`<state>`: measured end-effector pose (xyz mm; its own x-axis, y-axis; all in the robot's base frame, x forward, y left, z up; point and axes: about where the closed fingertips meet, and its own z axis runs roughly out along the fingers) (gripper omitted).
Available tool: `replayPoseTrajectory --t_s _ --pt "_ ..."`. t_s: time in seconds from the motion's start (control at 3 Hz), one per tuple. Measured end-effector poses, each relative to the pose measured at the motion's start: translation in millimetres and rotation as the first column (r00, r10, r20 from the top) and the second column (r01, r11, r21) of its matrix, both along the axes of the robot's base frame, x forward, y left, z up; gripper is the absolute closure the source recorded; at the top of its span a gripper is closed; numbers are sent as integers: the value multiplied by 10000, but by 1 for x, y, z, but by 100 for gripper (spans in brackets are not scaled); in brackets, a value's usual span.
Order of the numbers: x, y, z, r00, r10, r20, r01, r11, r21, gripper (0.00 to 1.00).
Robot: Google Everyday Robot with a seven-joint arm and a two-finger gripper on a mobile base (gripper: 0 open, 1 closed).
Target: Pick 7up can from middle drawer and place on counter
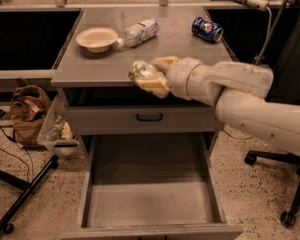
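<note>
My gripper (149, 77) is shut on the 7up can (140, 70), a silvery-white and green can that shows between the cream fingers (163, 61). It holds the can at the front edge of the counter (180, 46), just above the surface. The arm reaches in from the right. The middle drawer (150, 201) stands pulled out below, its grey floor bare.
On the counter are a cream bowl (97, 38), a clear plastic bottle (138, 32) lying on its side, and a blue Pepsi can (207, 29) at the back right. A closed drawer front with a black handle (150, 117) sits under the counter. A brown bag (27, 114) and a chair base (285, 184) stand on the floor.
</note>
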<state>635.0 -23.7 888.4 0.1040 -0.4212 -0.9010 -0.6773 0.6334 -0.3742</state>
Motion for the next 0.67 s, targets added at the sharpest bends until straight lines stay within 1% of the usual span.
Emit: replayPoseTrajectory --t_s 0.33,0.67 --pt "39 -6 37 9967 -299 750 311 9994 -138 100" --pt "70 -12 60 9906 -632 1211 660 9976 -192 100"
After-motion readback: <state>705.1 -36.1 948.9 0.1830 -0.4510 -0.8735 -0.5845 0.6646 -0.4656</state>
